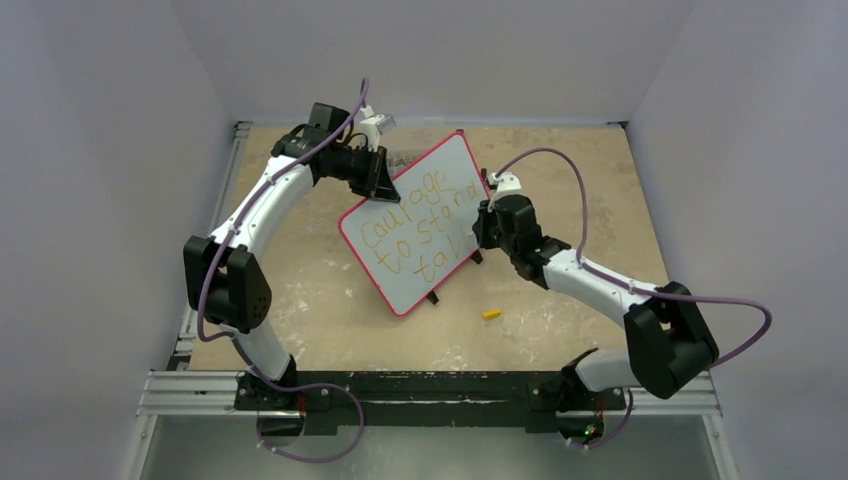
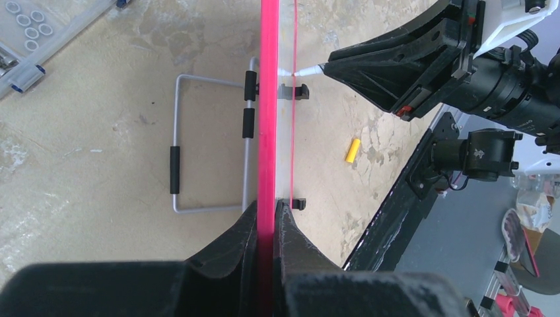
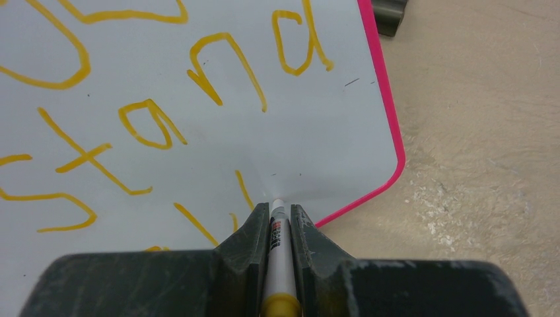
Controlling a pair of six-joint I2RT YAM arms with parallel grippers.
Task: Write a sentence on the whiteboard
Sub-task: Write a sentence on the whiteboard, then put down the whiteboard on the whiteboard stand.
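Just beyond right tool (image 3: 280, 212) and marker (image 3: 278, 261): whiteboard (image 3: 343, 148).

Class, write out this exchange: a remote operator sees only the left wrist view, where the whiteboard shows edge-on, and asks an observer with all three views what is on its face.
Operator: I see only the rim. Is anything written on the face?
Observer: Yes. The sentence on the whiteboard is orange-yellow, in three lines: "courage", "to stand", then "tal", with its end hidden behind the right gripper.
Operator: Where on the face is the tip?
Observer: The marker points at bare board just past the third line's last strokes, near a rounded corner.
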